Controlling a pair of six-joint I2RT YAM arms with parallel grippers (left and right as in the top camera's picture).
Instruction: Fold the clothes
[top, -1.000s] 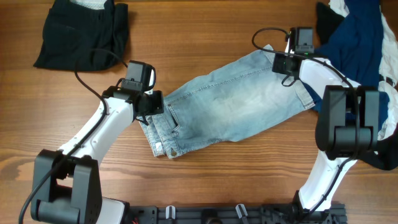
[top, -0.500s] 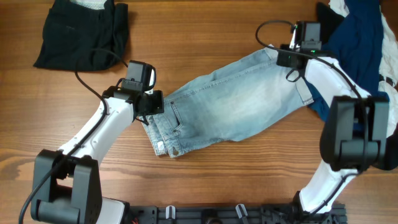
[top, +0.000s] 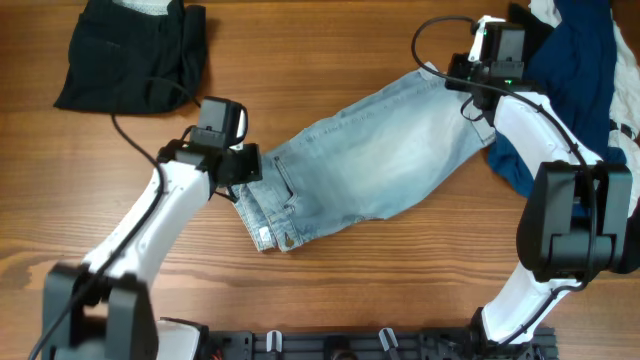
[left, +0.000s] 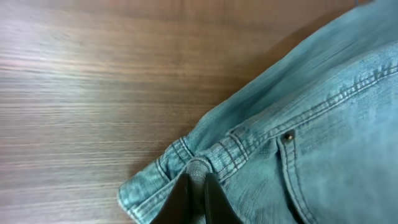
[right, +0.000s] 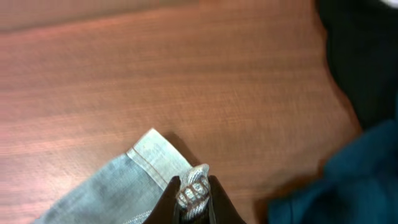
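A wooden table (top: 340, 40) filled the view. Near its middle the denim shorts (top: 375, 165) were held up off the table on a slant, waistband toward the near left and leg hems toward the far right. They looked already doubled lengthwise, one half stacked on the other, with both waistband layers showing at the near-left end. The crosswise fold seemed not yet made.

The left gripper (left: 196, 186) was pinched on the waistband edge beside a belt loop, at the shorts' left end. The right gripper (right: 193, 190) was clenched on a bunched corner of the leg hem at the far-right end, so the shorts spanned the gap between the two claws.

Further out, a black garment (top: 130, 55) sat at the far-left corner, apparently folded and finished. At the right edge a navy shirt (top: 580, 60) and a white piece (top: 545, 10) lay heaped near the right gripper, seemingly unfolded and waiting their turn.
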